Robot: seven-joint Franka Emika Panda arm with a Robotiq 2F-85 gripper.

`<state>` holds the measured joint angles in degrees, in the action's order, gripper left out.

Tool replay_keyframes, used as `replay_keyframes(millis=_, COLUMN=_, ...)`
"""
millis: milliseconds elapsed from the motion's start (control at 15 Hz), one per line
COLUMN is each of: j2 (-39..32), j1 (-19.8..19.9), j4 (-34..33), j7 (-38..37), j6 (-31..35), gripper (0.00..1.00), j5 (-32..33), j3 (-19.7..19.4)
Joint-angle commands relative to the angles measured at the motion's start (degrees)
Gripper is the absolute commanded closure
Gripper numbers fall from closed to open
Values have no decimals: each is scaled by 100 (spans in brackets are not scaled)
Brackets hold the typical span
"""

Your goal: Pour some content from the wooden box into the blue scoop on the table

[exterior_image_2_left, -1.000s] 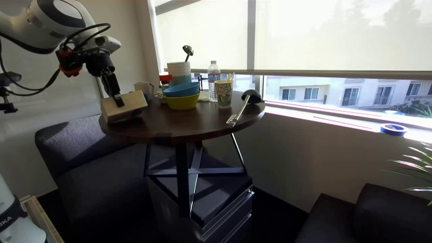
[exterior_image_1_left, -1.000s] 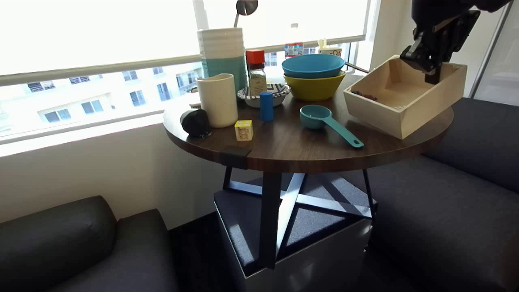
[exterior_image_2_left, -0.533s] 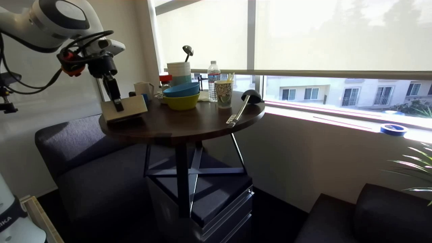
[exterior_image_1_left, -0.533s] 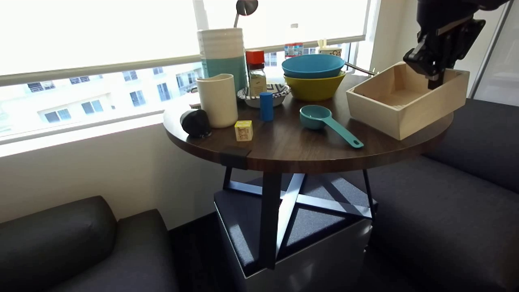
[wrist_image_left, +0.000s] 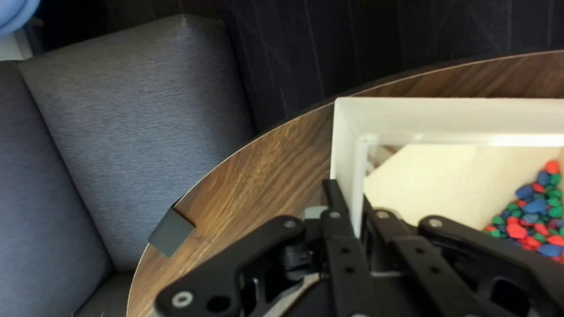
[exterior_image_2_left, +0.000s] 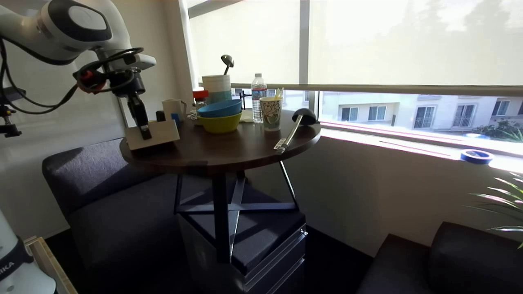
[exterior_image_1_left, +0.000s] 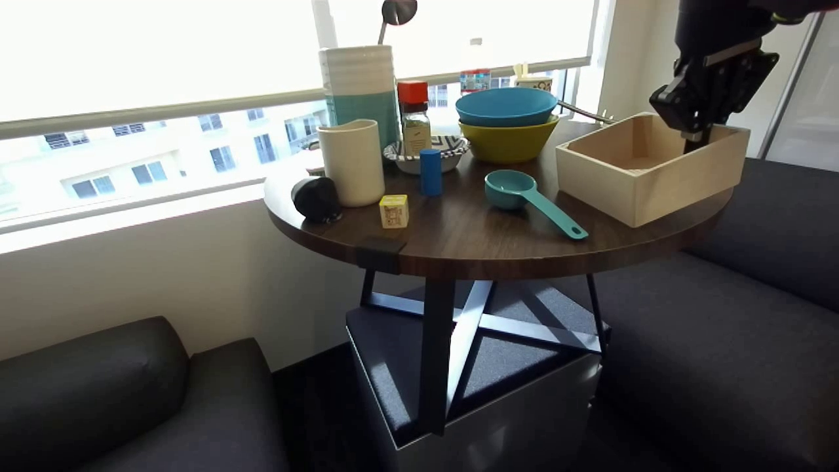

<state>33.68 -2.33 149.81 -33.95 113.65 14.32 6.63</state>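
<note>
The wooden box point(exterior_image_1_left: 688, 183) is over the right side of the round table point(exterior_image_1_left: 485, 239), nearly level; I cannot tell if it touches the table. In an exterior view its end wall point(exterior_image_2_left: 163, 132) faces the camera. In the wrist view the box point(wrist_image_left: 440, 116) holds small red, green and blue pieces point(wrist_image_left: 535, 215), heaped at the end away from my gripper point(wrist_image_left: 350, 202). The gripper is shut on one wall, one finger inside and one outside. It shows in both exterior views point(exterior_image_1_left: 698, 141) point(exterior_image_2_left: 145, 132). The blue scoop point(exterior_image_1_left: 508, 196) lies left of the box, cup up.
Blue and yellow bowls point(exterior_image_1_left: 508, 141) stand behind the scoop. A blue cylinder point(exterior_image_1_left: 430, 174), a lettered cube point(exterior_image_1_left: 394, 213), a white mug point(exterior_image_1_left: 354, 164) and a spice jar point(exterior_image_1_left: 415, 128) stand left. A ladle point(exterior_image_2_left: 292, 132) and paper cup point(exterior_image_2_left: 271, 116) are at the table's far side.
The box has tipped back from a steep tilt to nearly level. The gripper has come down with it, and the pieces seen in the box's low corner are hidden in that exterior view.
</note>
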Motion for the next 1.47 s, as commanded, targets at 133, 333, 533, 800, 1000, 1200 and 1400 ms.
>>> replay_keyframes(millis=133, j2=63, j1=192, j4=363, j7=201, j6=338, gripper=99, j5=-335, j3=50)
replay_keyframes(millis=333, j2=61, j1=252, j4=416, j7=241, j6=386, gripper=99, j5=-425, j3=49)
replay_keyframes(millis=533, j2=54, j1=303, j4=481, j7=268, j6=472, gripper=99, j5=-488, j3=64)
replay_keyframes(millis=800, j2=3, j1=361, j4=526, j7=264, j6=409, gripper=63, j5=-482, j3=118)
replay_keyframes(millis=1000, j2=45, j1=394, j4=648, j7=146, j6=372, gripper=41, j5=-324, j3=267)
replay_keyframes(millis=1200, j2=310, j1=441, j4=551, j7=-62, j6=137, gripper=21, j5=-57, j3=558)
replay_keyframes(millis=1400, j2=608, j1=381, j4=382, j7=-207, j6=-25, gripper=2, j5=195, j3=840)
